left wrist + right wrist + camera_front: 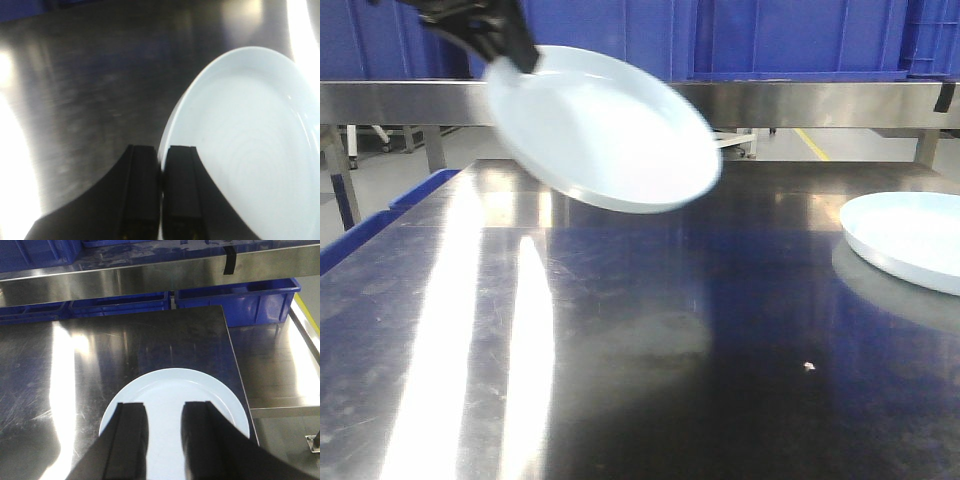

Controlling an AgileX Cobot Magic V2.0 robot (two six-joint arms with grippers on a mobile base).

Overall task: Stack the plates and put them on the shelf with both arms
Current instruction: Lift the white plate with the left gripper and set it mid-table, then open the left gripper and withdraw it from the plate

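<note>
The jaws of the left gripper are pinched on the rim of the raised plate, tilted clear of the tabletop, while the right gripper hangs spread open well above the table, so stacking and the shelf are, I'd judge, yet to come.

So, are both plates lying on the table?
No, the left gripper holds one plate tilted above the table; the other plate lies flat.

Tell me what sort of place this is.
Probably a commercial kitchen or dishware storeroom, though it could be a lab mock-up. A scratched stainless-steel table is backed by a steel shelf carrying blue plastic crates. One white plate is held up, and a second plate lies on the table.
</note>
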